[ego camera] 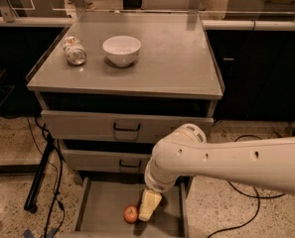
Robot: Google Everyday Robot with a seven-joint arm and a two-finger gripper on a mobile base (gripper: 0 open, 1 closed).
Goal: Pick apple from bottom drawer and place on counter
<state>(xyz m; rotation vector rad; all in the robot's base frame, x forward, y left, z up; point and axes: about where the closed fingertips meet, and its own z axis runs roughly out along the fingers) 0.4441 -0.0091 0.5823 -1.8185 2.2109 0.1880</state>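
The red-orange apple (pixel 131 213) lies in the open bottom drawer (pixel 103 208), a shallow grey tray at the foot of the cabinet. My gripper (pixel 148 207) hangs down into the drawer from the white arm, just right of the apple and touching or nearly touching it. The grey counter (pixel 174 58) tops the cabinet above.
A white bowl (pixel 121 50) and a can lying on its side (pixel 74 52) sit on the counter's left half. Two closed drawers with black handles (pixel 126 128) are above the open one. Black cables and a stand leg (pixel 41 175) are on the floor at left.
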